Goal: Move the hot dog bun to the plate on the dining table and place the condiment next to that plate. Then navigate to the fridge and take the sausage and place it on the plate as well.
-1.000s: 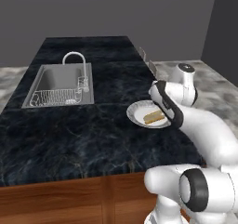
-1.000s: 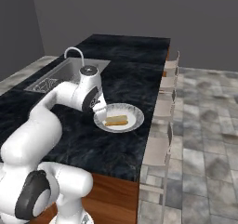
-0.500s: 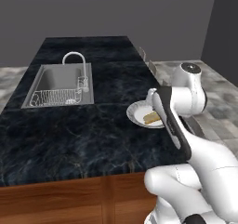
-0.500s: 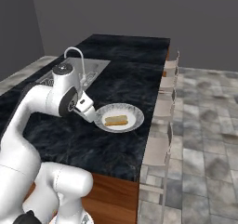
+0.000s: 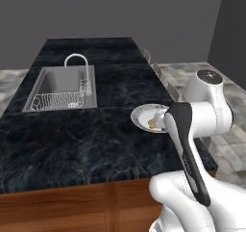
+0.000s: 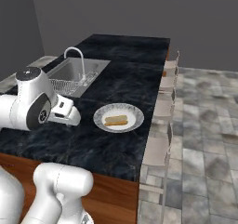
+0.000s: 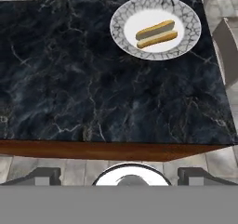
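**Bun plated, condiment and sausage to come**

The gripper [image 7: 119, 174] sits at the bottom of the hand view, jaws wide apart and empty. Above it, upper right, the hot dog bun [image 7: 155, 33] lies on the plate [image 7: 186, 21] on the dining table [image 7: 69, 79] (near its edge). The first step looks done; I see no condiment beside the plate, so that and the sausage probably remain.

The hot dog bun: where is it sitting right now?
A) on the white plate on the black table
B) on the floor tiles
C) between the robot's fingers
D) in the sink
A: the hot dog bun lies inside the plate on the dining table, with nothing gripping it.
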